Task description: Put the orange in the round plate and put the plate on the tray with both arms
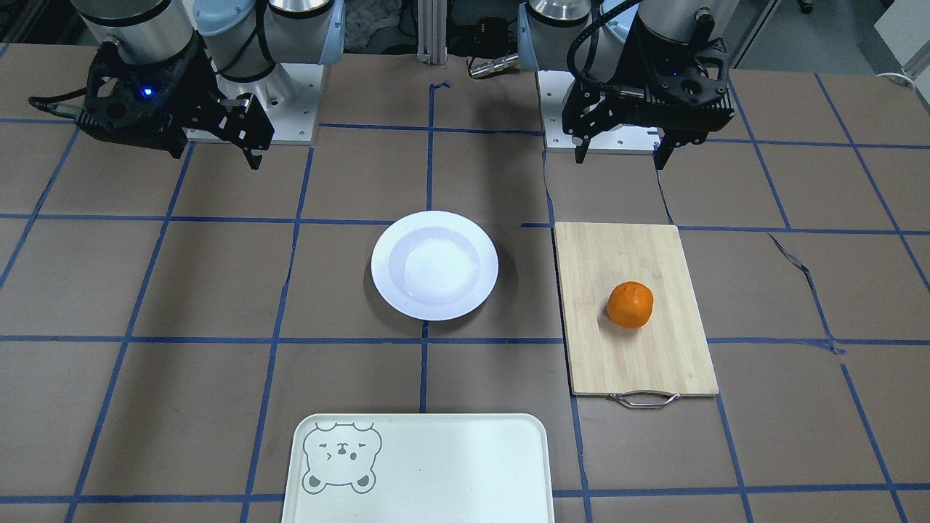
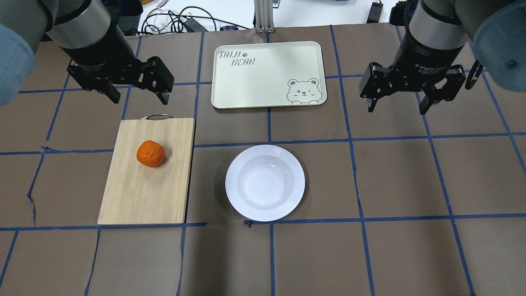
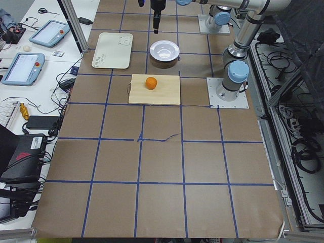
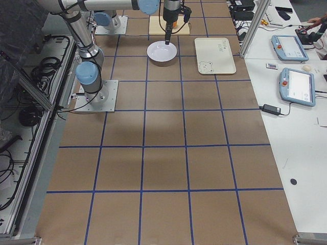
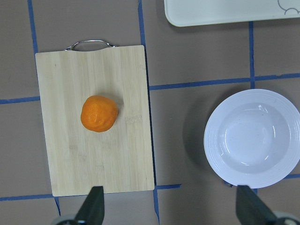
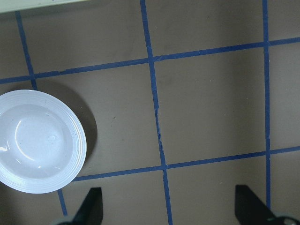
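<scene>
The orange (image 2: 151,153) (image 1: 630,305) (image 5: 99,113) lies on a bamboo cutting board (image 2: 139,193), left of the round plate (image 2: 265,183) (image 1: 434,265) (image 6: 35,140), which is white and holds nothing. Across the table from the plate lies the cream tray (image 2: 267,74) (image 1: 436,465) with its bear drawing, also bare. My left gripper (image 2: 139,98) (image 1: 621,158) (image 5: 171,211) hangs open above the table near the board's edge facing the plate. My right gripper (image 2: 396,109) (image 1: 214,152) (image 6: 169,208) hangs open over bare table to the right of the plate. Neither holds anything.
The cutting board (image 1: 639,349) has a metal handle (image 1: 644,399) pointing toward the tray side. Brown paper with blue tape lines covers the table (image 2: 394,176), torn in places near the board. Both arm bases (image 1: 610,123) stand at the robot's edge. Tablets (image 4: 297,84) lie on a side bench.
</scene>
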Available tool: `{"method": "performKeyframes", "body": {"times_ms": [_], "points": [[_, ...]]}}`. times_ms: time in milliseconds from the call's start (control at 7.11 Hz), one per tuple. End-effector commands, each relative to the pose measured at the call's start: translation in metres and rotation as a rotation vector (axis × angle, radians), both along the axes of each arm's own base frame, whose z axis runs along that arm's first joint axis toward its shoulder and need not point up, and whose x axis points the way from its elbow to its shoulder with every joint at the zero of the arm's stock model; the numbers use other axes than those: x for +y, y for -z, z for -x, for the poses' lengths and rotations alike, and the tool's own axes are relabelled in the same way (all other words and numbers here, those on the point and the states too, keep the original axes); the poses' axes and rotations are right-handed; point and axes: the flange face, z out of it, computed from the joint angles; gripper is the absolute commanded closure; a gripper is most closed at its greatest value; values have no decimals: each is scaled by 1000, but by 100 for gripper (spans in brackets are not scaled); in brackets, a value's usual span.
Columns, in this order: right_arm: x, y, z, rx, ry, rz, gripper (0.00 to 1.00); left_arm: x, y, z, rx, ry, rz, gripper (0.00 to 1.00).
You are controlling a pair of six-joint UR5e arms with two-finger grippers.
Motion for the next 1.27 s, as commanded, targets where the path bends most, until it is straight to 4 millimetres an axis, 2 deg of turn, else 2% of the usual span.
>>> {"method": "performKeyframes", "body": {"times_ms": [0, 1125], "points": [[0, 0, 1, 3, 0, -1, 0, 0, -1, 0, 3, 0, 1, 0], [-1, 1, 1, 3, 0, 4, 0, -3, -2, 2, 4, 5, -2, 0]]}}
